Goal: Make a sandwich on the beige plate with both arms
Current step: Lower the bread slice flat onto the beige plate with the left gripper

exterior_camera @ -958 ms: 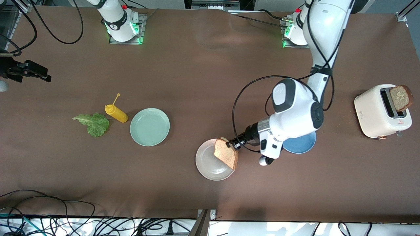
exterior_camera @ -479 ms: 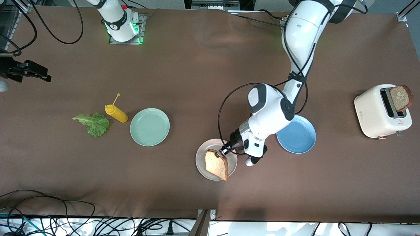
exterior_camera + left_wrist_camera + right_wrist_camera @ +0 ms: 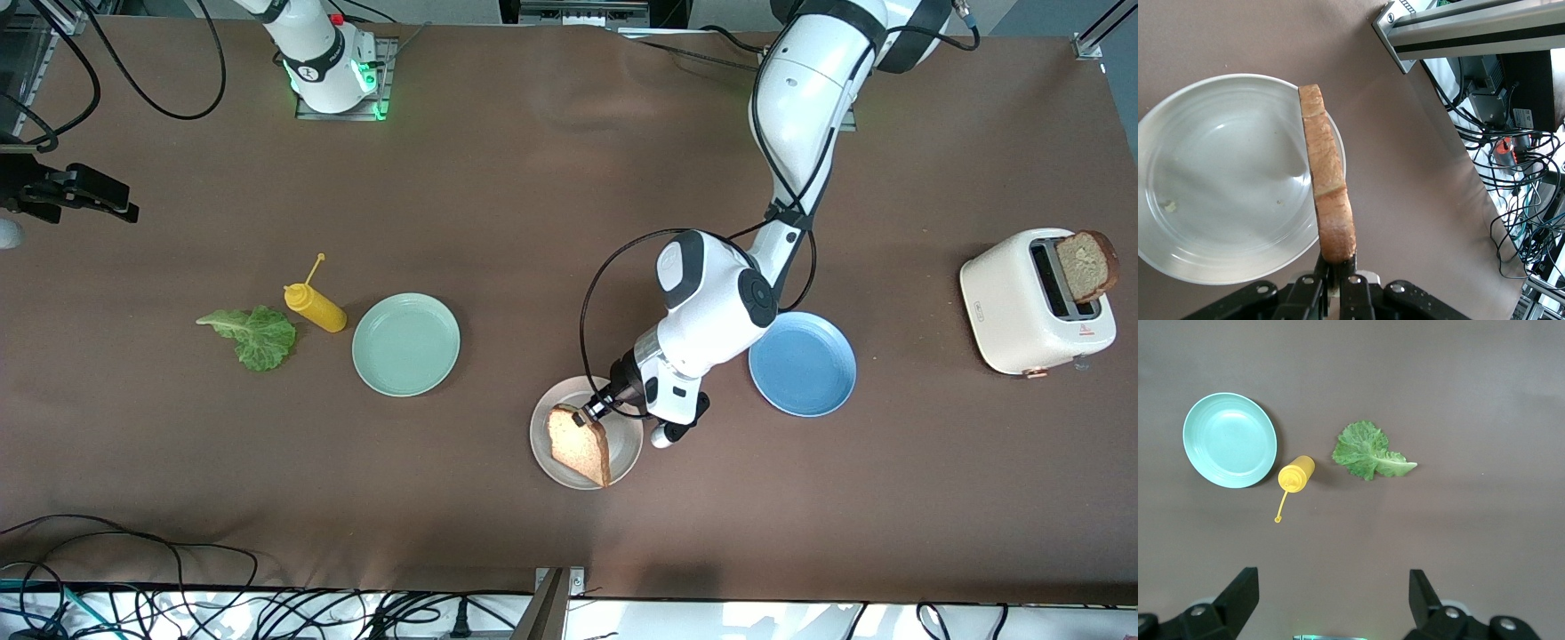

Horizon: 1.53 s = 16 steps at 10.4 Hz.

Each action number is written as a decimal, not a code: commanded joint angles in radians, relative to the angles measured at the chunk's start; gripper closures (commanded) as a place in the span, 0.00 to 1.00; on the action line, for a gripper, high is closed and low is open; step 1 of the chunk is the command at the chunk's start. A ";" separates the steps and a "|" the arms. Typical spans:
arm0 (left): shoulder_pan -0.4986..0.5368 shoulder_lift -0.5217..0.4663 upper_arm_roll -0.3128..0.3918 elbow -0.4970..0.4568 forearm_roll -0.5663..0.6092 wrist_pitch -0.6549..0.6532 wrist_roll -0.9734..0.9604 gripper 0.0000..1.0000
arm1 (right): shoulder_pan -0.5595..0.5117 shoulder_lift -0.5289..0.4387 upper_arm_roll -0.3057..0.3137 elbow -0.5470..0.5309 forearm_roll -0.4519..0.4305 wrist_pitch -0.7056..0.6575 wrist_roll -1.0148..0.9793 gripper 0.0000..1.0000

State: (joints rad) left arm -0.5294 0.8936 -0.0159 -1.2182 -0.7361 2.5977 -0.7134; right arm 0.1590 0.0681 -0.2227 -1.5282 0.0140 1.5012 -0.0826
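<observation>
My left gripper (image 3: 591, 414) is shut on the crust of a brown bread slice (image 3: 580, 444) and holds it on edge, tilted, over the beige plate (image 3: 542, 431). In the left wrist view the slice (image 3: 1327, 193) stands edge-on over the plate's rim (image 3: 1225, 267), with my left gripper (image 3: 1336, 270) clamped on its end. I cannot tell if the slice touches the plate. A second bread slice (image 3: 1086, 265) sticks out of the toaster (image 3: 1022, 307). The green lettuce leaf (image 3: 253, 336) lies at the right arm's end of the table. My right gripper (image 3: 1331, 573) is open and empty, high over the table, with the lettuce (image 3: 1368, 451) below it.
A yellow squeeze bottle (image 3: 313, 307) lies between the lettuce and a mint-green plate (image 3: 406, 344). A blue plate (image 3: 803, 364) sits beside the beige plate, toward the left arm's end. Cables hang along the table edge nearest the camera.
My left gripper has carried the bread slice from the beige plate's edge by the blue plate to over the plate's middle. The right arm has not moved.
</observation>
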 commanded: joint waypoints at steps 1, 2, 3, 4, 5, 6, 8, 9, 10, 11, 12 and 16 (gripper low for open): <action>-0.014 0.025 -0.001 0.045 -0.048 0.009 0.000 1.00 | -0.004 0.004 0.000 0.019 0.011 -0.019 -0.009 0.00; -0.011 0.025 -0.001 0.043 -0.048 0.009 0.006 1.00 | -0.004 0.004 0.000 0.019 0.009 -0.018 -0.009 0.00; -0.008 0.025 -0.001 0.043 -0.048 0.009 0.009 1.00 | -0.004 0.004 0.000 0.019 0.011 -0.019 -0.009 0.00; -0.006 0.025 -0.001 0.039 -0.048 0.009 0.009 1.00 | -0.004 0.004 0.000 0.019 0.011 -0.019 -0.009 0.00; -0.004 0.025 -0.001 0.036 -0.048 0.009 0.008 1.00 | -0.004 0.004 0.000 0.019 0.011 -0.018 -0.009 0.00; -0.004 0.025 -0.001 0.032 -0.046 0.009 0.011 1.00 | -0.004 0.004 0.000 0.019 0.011 -0.018 -0.009 0.00; -0.004 0.025 -0.001 0.026 -0.048 0.009 0.002 0.69 | -0.004 0.004 0.000 0.019 0.011 -0.019 -0.009 0.00; -0.003 0.024 -0.001 0.026 -0.048 0.006 -0.003 0.52 | -0.004 0.004 0.000 0.019 0.011 -0.019 -0.009 0.00; -0.003 0.022 -0.001 0.026 -0.043 0.001 -0.003 0.37 | -0.004 0.004 0.000 0.019 0.011 -0.019 -0.009 0.00; -0.004 0.018 0.001 0.017 -0.034 -0.022 0.000 0.23 | -0.004 0.004 0.000 0.019 0.011 -0.016 -0.009 0.00; -0.003 0.018 0.004 0.014 -0.029 -0.043 0.003 0.15 | -0.004 0.004 0.000 0.019 0.011 -0.018 -0.009 0.00; 0.022 0.013 0.011 -0.006 0.036 -0.201 0.003 0.03 | -0.003 0.006 0.002 0.019 0.011 -0.019 -0.011 0.00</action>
State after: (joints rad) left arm -0.5250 0.9134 -0.0084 -1.2227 -0.7292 2.4657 -0.7209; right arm 0.1591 0.0681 -0.2227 -1.5282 0.0140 1.5011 -0.0829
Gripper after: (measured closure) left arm 0.057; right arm 0.000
